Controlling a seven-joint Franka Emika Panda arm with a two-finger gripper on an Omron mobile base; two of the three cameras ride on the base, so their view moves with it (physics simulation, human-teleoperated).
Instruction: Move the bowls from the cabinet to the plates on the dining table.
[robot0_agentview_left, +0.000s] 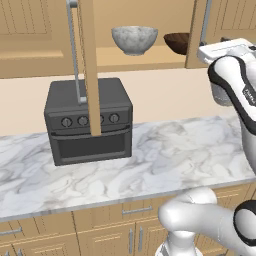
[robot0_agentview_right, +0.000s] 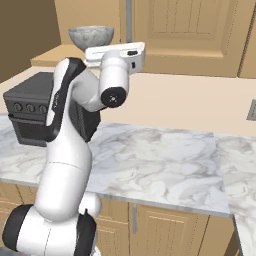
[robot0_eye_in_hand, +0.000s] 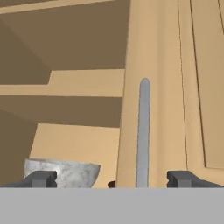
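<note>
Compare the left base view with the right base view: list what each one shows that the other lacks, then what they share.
Left base view alone: the dark wooden bowl on the cabinet shelf, beside the marbled bowl, and an open cabinet door seen edge-on with its silver handle.
Right base view alone: the wall outlet and the counter's right-hand corner.
Both: the marbled bowl, the black oven, the marble counter and the white arm.
</note>
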